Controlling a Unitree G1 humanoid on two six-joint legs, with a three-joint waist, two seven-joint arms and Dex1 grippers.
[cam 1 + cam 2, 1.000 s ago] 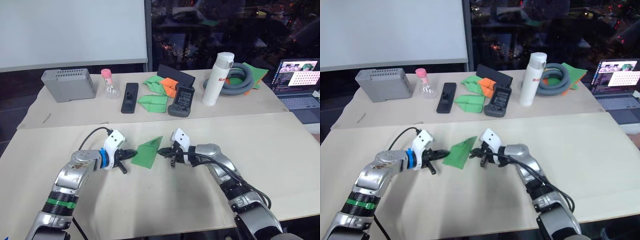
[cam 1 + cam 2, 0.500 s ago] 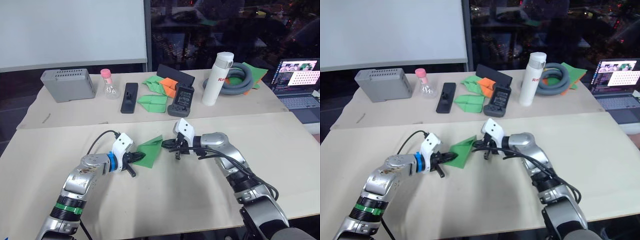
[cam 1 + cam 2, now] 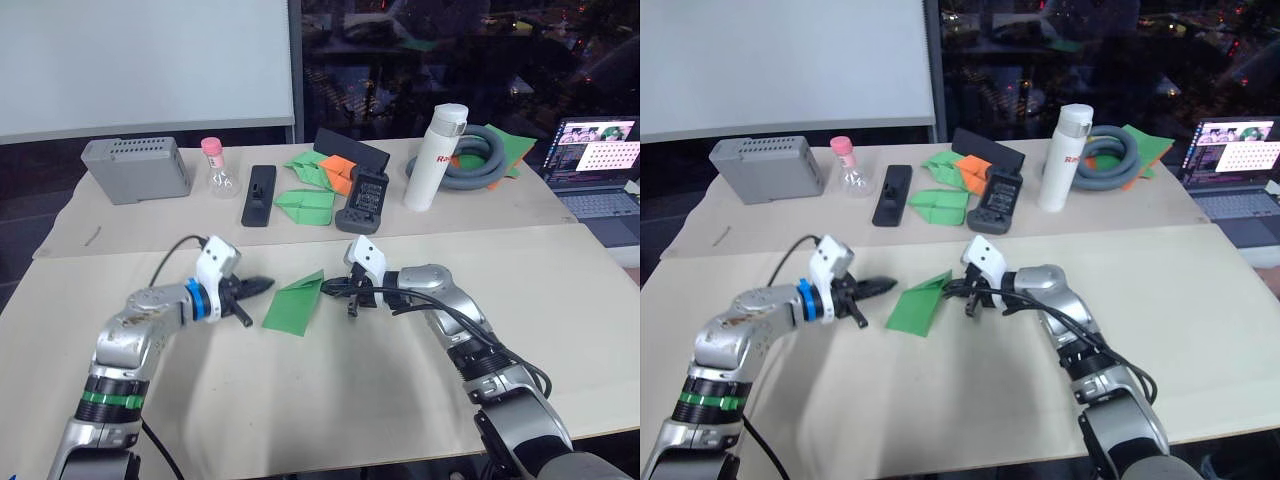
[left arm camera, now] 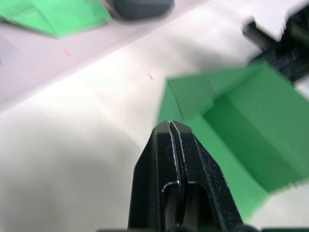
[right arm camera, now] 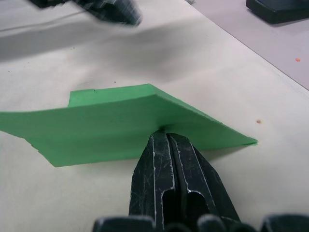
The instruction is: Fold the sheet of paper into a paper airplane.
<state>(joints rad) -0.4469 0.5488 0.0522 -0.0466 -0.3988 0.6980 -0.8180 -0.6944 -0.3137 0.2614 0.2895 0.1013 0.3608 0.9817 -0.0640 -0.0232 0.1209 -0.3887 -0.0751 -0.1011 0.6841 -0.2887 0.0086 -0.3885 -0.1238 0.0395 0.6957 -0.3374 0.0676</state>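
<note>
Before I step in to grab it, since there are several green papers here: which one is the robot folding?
On the near table, between the two grippers, lies the sheet of paper, bright green and partly folded. The right gripper pinches its edge. The other green papers lie on the far table beside an orange one.
</note>
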